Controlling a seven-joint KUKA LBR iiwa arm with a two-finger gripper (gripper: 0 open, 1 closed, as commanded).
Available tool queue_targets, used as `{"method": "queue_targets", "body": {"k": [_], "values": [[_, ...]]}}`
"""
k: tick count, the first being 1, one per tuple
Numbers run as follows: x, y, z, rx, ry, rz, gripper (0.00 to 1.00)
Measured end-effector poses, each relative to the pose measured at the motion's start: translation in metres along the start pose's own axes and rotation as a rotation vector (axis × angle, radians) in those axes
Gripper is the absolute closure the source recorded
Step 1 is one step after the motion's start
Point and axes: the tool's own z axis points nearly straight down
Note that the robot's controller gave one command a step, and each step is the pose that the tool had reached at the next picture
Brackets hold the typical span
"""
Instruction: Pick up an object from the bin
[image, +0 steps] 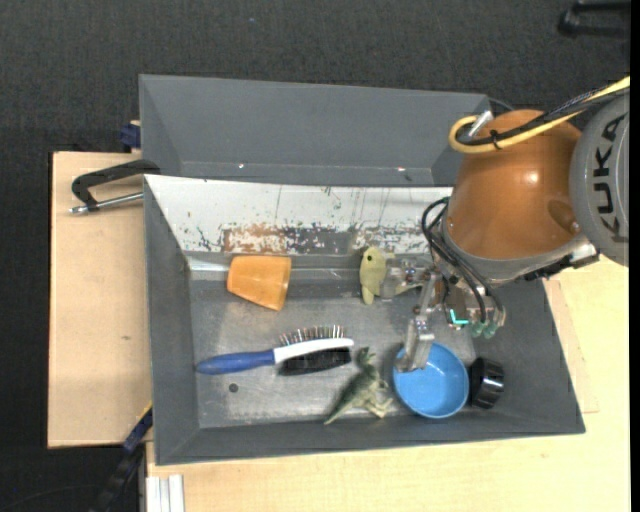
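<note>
- My gripper (418, 345) hangs over the blue bowl (436, 390), at its 11 o'clock rim; wide or narrow, I cannot tell.
- The bowl lies at the bin's (168, 310) 5 o'clock.
- Black cap (487, 383) just beside it at 3 o'clock, green toy lizard (356, 392) at 9.

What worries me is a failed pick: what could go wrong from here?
1. The pincer is at the left rim of the blue bowl. A grip on that thin, curved rim may slip, or tip the bowl.
2. The green toy lizard and the black cap lie close on either side of the bowl, so a shifting bowl could shove them.
</note>
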Motion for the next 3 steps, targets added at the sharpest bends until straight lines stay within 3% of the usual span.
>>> {"method": "queue_targets", "body": {"k": [1, 2, 3], "values": [[-0.027, -0.011, 0.130, 0.000, -0.001, -0.215, 0.00], [-0.012, 0.012, 0.149, 0.002, -0.012, -0.103, 0.00], [-0.010, 0.012, 0.148, 0.001, -0.007, -0.104, 1.00]]}}
